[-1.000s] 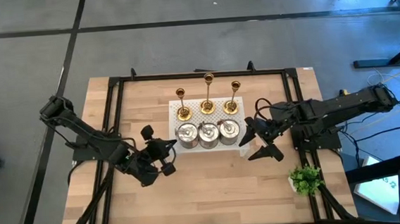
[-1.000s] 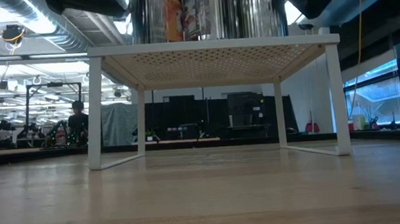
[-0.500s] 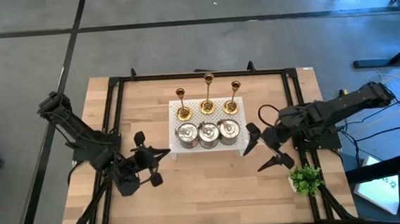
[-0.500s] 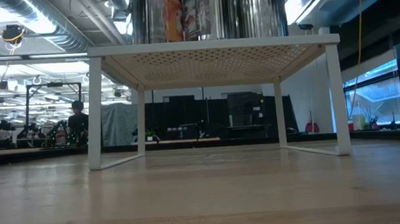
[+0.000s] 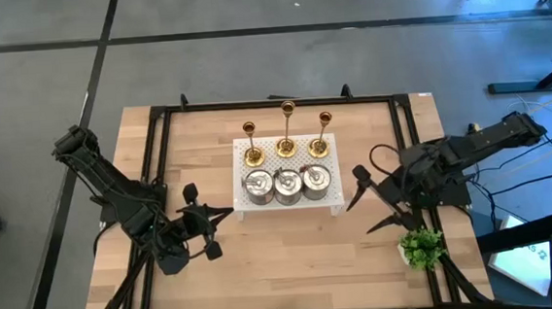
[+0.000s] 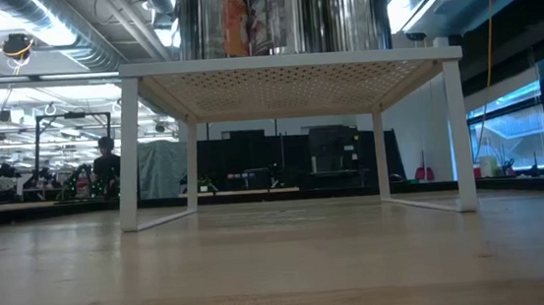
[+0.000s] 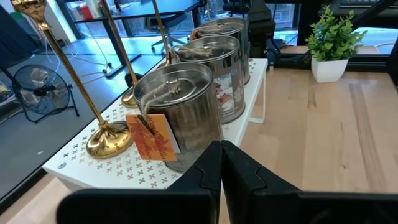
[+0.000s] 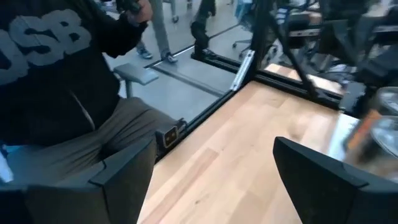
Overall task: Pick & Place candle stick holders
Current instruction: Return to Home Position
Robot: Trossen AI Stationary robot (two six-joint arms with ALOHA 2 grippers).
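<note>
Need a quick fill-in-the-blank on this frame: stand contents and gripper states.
1. The white stand carries ___ silver holders in the row nearer the arms.
2. Behind them on the stand are three ___ candlesticks.
3. The left gripper holds nothing; its fingers are ___.
4. The right gripper holds nothing; its fingers are ___.

Missing words: three; gold; shut; open.

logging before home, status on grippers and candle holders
Left gripper shut, right gripper open, both empty. Six candle holders on white stand. Potted plant close to right gripper.
</note>
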